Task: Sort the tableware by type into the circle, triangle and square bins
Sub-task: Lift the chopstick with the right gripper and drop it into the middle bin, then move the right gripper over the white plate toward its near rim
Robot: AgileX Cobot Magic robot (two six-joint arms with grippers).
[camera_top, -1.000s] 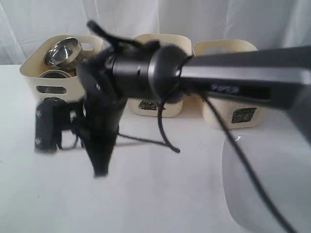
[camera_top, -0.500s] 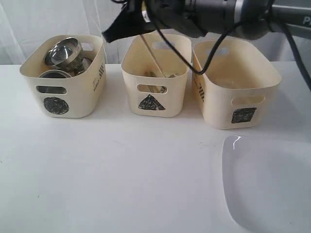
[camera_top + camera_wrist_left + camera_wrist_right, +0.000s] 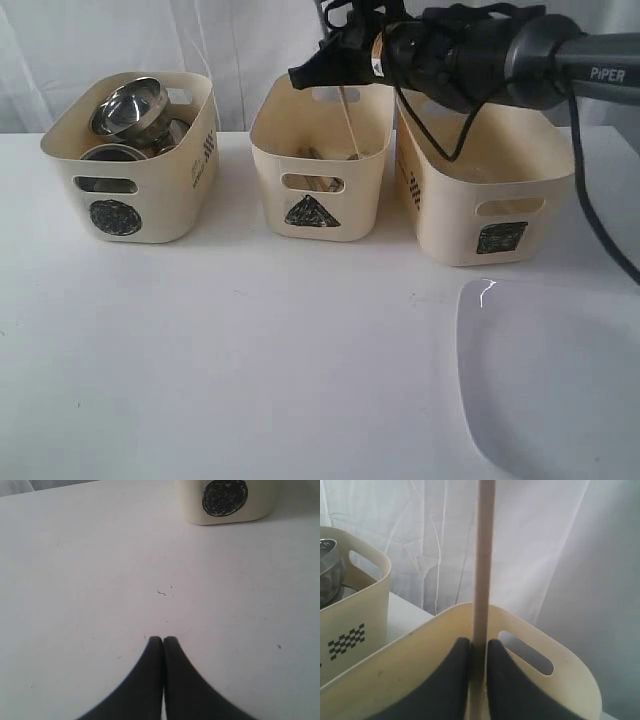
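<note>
Three cream tubs stand in a row: the circle bin with steel bowls inside, the triangle bin and the square bin. My right gripper hangs over the triangle bin, shut on a wooden chopstick whose lower end dips into that bin. The right wrist view shows the chopstick upright between the right gripper's fingers. Well above the table, the left gripper is shut and empty, in front of the circle bin. The large white plate lies front right.
The right arm stretches in from the right, above the square bin, with a cable hanging beside it. A white curtain backs the table. More cutlery lies inside the triangle bin.
The right arm has swung up from low over the front left of the table to the back, and now holds the chopstick over the triangle bin. The stick has turned more upright.
</note>
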